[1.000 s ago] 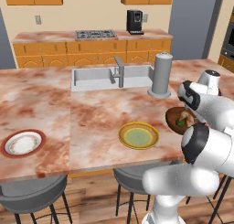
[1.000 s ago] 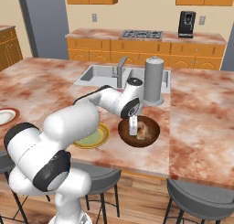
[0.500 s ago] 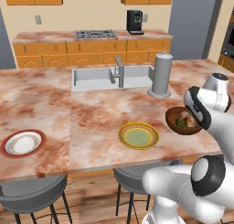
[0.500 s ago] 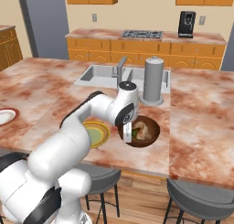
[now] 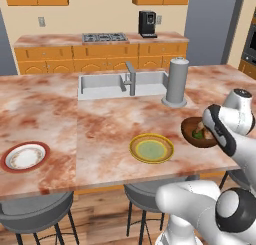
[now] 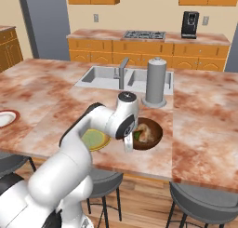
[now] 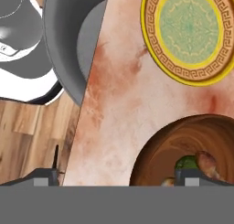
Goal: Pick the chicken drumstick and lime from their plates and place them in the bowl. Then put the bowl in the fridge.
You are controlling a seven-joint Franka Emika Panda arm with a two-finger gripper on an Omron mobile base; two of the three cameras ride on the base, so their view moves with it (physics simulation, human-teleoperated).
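Note:
The dark brown bowl (image 6: 155, 139) (image 5: 189, 126) (image 7: 160, 150) stands near the counter's front edge. In it lie the lime (image 6: 137, 135) (image 7: 186, 163) and the chicken drumstick (image 6: 148, 131) (image 7: 206, 159). My gripper (image 6: 128, 143) (image 7: 121, 177) hangs open and points down at the bowl's near-left rim. One fingertip (image 7: 196, 176) is over the bowl, the other past the counter edge. Both plates are bare: the yellow-rimmed one (image 5: 151, 148) (image 6: 95, 139) (image 7: 189, 33) just left of the bowl, the red-rimmed one (image 5: 25, 156) far left. Tall grey fronts (image 5: 212, 26) (image 6: 44, 24) stand at the back; I cannot tell which is the fridge.
A grey cylinder (image 5: 176, 81) (image 6: 155, 82) stands behind the bowl beside the sink (image 5: 105, 84) and its tap. Grey stools (image 5: 35, 211) (image 7: 68, 40) sit under the counter's front edge. A coffee machine (image 5: 146, 24) is on the back counter.
The hand has come down from above the bowl's middle to its near-left rim at the counter edge. The jaws stayed open; lime and drumstick rest in the bowl throughout.

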